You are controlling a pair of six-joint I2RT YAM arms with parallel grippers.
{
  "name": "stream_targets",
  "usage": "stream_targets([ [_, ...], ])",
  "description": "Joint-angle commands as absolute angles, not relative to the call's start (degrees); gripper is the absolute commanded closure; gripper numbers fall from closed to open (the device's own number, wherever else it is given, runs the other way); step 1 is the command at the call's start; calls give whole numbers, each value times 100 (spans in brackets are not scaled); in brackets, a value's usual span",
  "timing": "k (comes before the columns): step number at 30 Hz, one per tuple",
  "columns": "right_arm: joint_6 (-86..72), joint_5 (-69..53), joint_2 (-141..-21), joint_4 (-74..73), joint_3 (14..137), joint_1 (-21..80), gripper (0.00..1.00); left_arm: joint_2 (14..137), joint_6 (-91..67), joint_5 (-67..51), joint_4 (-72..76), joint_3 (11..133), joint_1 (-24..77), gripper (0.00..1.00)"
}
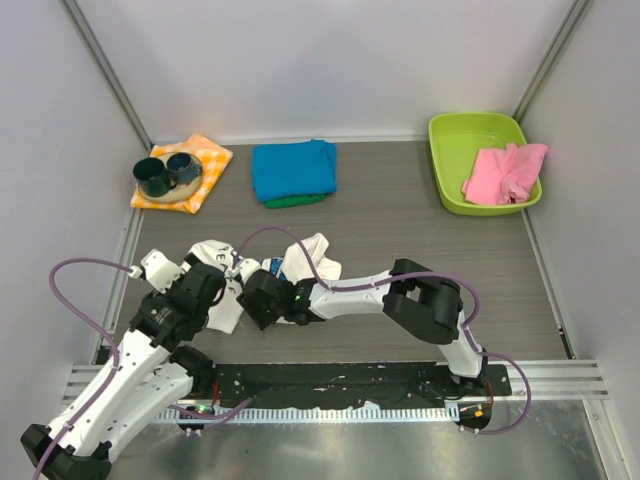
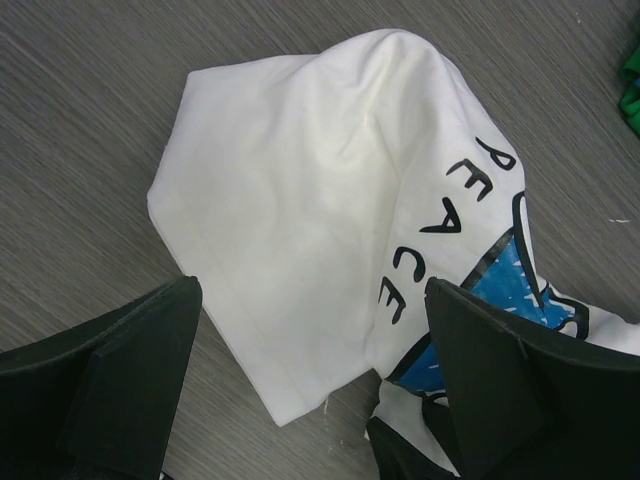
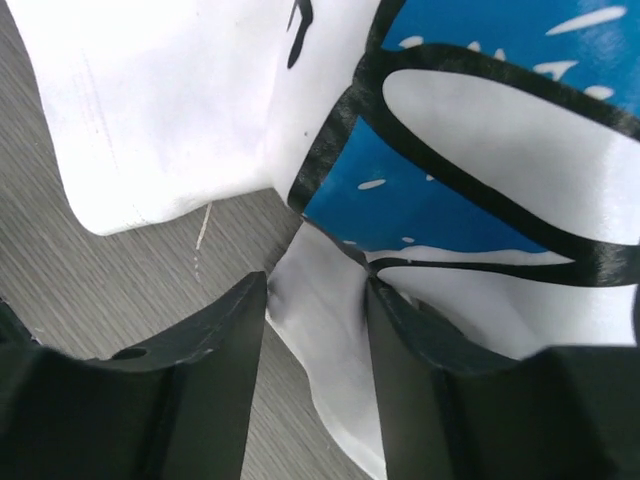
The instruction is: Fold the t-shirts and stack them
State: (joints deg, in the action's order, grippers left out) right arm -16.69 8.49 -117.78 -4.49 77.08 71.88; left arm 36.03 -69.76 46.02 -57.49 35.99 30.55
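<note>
The white t-shirt [image 1: 300, 262] with "PEACE" lettering and blue daisy print lies crumpled on the table near the arms. My left gripper [image 1: 212, 292] hangs over its left part with the jaws wide apart, white cloth [image 2: 300, 220] with the black lettering and some of the blue print below and between them, nothing held. My right gripper [image 1: 262, 300] is at the shirt's near edge; its jaws stand narrowly apart with a white fold [image 3: 320, 320] between the fingers [image 3: 210, 370], a gap still showing. The folded turquoise t-shirt [image 1: 293, 168] lies on the green one [image 1: 296, 201] at the back.
An orange-and-white checked cloth [image 1: 205, 160] with two dark cups [image 1: 166, 174] lies at the back left. A lime green bin [image 1: 455, 170] holding a pink cloth [image 1: 505, 172] stands at the back right. Grey walls close in the table on three sides.
</note>
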Motion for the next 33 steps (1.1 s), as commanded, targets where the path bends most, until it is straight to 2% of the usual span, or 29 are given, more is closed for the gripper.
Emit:
stream_targets([
  [1, -1863, 650, -11760, -422, 7524, 7225, 56, 3568, -6926, 4931, -5687, 3674, 3006, 0],
  [2, -1872, 659, -11716, -413, 7454, 7233, 66, 3560, -6926, 4913, -5678, 3648, 3006, 0],
  [4, -1907, 799, -11549, -439, 7234, 7260, 76, 3533, -6908, 4861, -5643, 3630, 3006, 0],
  [5, -1907, 861, -11488, -474, 7172, 7268, 91, 3533, -6908, 4852, -5616, 3612, 3006, 0],
  [6, -1916, 922, -11426, -501, 7041, 7286, 99, 3525, -6891, 4843, -5581, 3595, 3006, 0],
  [13, -1925, 1704, -10452, -1018, 6829, 7277, 99, 3638, -6628, 4553, -5309, 3577, 3006, 0],
  [17, -1785, 2538, -9347, -1721, 7320, 7260, 99, 4049, -6206, 4000, -4869, 3577, 3006, 0],
  [22, -1477, 3390, -8535, -2695, 8619, 6945, 99, 4491, -5959, 3499, -4597, 3577, 3006, 0],
  [25, -1214, 3865, -8534, -3337, 9779, 6768, 99, 4395, -5880, 3332, -4430, 3560, 3006, 0],
  [29, -1055, 3964, -8771, -4041, 11404, 6005, 99, 4096, -5845, 3270, -4351, 3542, 3006, 0],
  [33, -1028, 3946, -8798, -4508, 11567, 5565, 99, 3903, -5704, 3173, -4403, 3560, 3006, 0],
])
